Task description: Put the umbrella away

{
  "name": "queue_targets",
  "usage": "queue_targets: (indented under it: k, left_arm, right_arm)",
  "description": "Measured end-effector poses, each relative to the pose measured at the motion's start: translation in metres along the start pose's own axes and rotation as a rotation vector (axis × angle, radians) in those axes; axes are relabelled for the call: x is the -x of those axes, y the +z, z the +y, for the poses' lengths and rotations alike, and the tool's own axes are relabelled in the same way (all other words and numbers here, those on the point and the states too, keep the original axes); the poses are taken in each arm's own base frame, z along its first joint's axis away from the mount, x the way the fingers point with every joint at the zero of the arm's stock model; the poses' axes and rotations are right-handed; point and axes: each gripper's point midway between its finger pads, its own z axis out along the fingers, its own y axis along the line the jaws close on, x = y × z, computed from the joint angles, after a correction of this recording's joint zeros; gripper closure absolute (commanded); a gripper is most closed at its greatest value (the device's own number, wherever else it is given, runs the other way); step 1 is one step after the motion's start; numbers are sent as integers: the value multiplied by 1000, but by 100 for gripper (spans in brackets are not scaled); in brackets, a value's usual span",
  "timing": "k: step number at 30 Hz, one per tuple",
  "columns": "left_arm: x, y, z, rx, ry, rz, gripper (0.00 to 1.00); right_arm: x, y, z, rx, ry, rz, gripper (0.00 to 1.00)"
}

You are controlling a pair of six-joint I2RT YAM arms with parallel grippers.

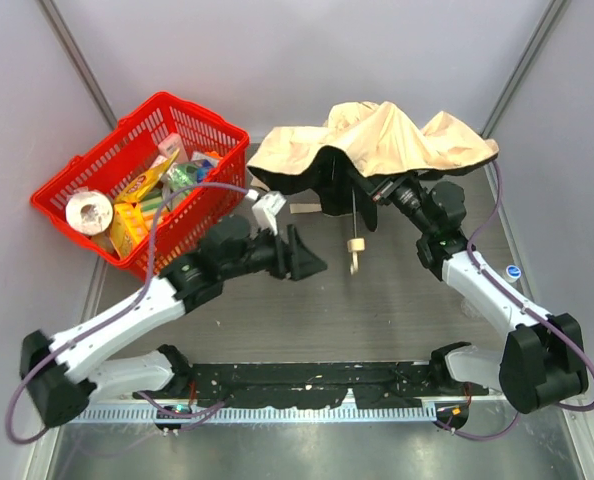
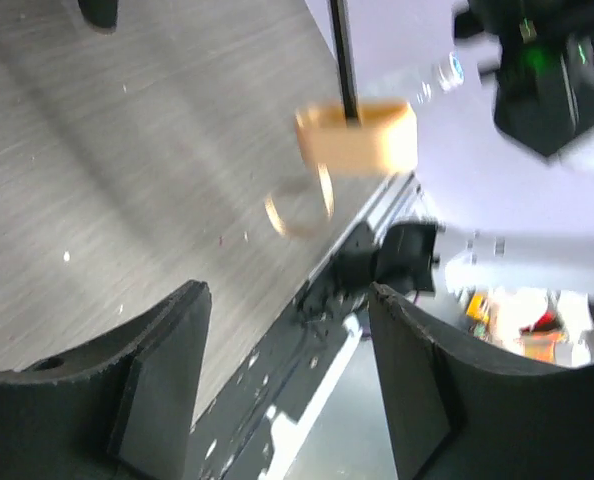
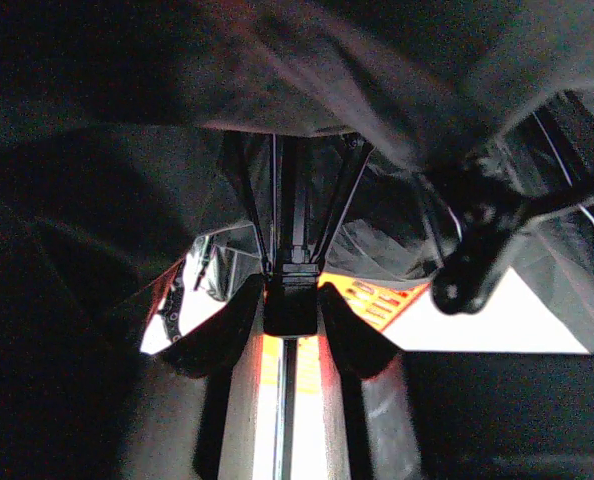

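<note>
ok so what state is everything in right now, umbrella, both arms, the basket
umbrella: canopy spread, not folded
handle: free, nothing gripping it
left arm: jaws open, handle ahead of them, not touching
right arm: reaching under the canopy, jaws shut on the black slider on the umbrella's shaft
basket: upright, filled with goods

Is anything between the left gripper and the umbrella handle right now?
Nothing visible. The left gripper is open and faces the umbrella handle, with its cord loop, straight ahead. Only bare table shows in the gap between them.
</note>
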Motion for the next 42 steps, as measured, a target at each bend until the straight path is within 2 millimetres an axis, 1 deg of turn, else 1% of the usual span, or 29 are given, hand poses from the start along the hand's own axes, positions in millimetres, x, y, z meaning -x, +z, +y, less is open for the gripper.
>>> queue_targets:
  k: [1, 2, 3, 5, 7, 8, 9, 11, 12, 14, 15, 16, 18, 20, 21, 23, 24, 25, 27, 29, 30, 33, 36, 39, 42]
  left_arm:
    - [-7, -13, 0, -5, 18, 8, 33]
    - [-14, -31, -3, -17, 59, 18, 29]
    - [-13, -46, -8, -31, 90, 11, 24]
    - [-6, -80, -24, -65, 174, -25, 17]
    - [10, -109, -44, -90, 247, -69, 14]
    - [21, -120, -56, -101, 276, -96, 13]
    - [37, -133, -71, -116, 301, -138, 12]
    - [69, -153, -100, -135, 336, -223, 12]
    - [85, -160, -111, -133, 347, -267, 8]
    - [123, -172, -127, -98, 347, -373, 0]
    - [135, -175, -130, -81, 343, -412, 0]
    - [148, -176, -131, -61, 332, -454, 0]
    - [161, -169, -124, -29, 307, -494, 0]
    - [168, -154, -114, -6, 291, -508, 0]
    - [169, -142, -106, 13, 272, -501, 0]
    - [170, -125, -94, 45, 234, -490, 0]
    - [169, -113, -85, 64, 210, -477, 0]
    - [165, -100, -75, 85, 185, -458, 0]
    - [155, -83, -61, 104, 138, -423, 0]
    - [146, -71, -58, 70, 99, -403, 0]
    - [143, -68, -60, 43, 89, -399, 0]
    - [138, -62, -69, -49, 71, -404, 0]
    - [130, -62, -75, -135, 84, -414, 0]
    - [119, -73, -74, -185, 101, -441, 0]
    - [115, -88, -77, -217, 115, -470, 0]
  right_arm:
    - [0, 0, 2, 19, -34, 7, 99]
    - [0, -1, 6, 50, -84, 18, 99]
    - [-2, -2, 11, 87, -138, 31, 99]
    - [-6, -5, 22, 164, -245, 60, 99]
    - [-12, -10, 32, 241, -335, 91, 99]
    - [-14, -12, 37, 284, -387, 100, 99]
    - [-18, -17, 43, 338, -450, 109, 99]
    - [-26, -26, 49, 413, -552, 127, 99]
    - [-30, -30, 50, 439, -588, 137, 99]
    - [-38, -41, 52, 488, -655, 155, 99]
    - [-42, -46, 53, 509, -680, 163, 99]
    - [-46, -52, 55, 527, -696, 171, 99]
    - [-49, -59, 60, 554, -713, 178, 99]
    - [-50, -64, 67, 574, -722, 178, 99]
    - [-49, -67, 70, 583, -723, 176, 99]
    - [-48, -71, 77, 594, -725, 168, 99]
    - [-48, -73, 79, 598, -725, 165, 99]
    - [-47, -75, 82, 602, -723, 161, 99]
    - [-47, -78, 86, 609, -724, 154, 99]
    - [-47, -81, 87, 610, -722, 151, 99]
    - [-48, -83, 87, 610, -721, 152, 99]
    - [-48, -83, 86, 605, -710, 157, 99]
    - [-49, -83, 85, 597, -701, 162, 99]
    - [-52, -83, 84, 598, -679, 183, 99]
    - [-53, -81, 84, 609, -631, 201, 99]
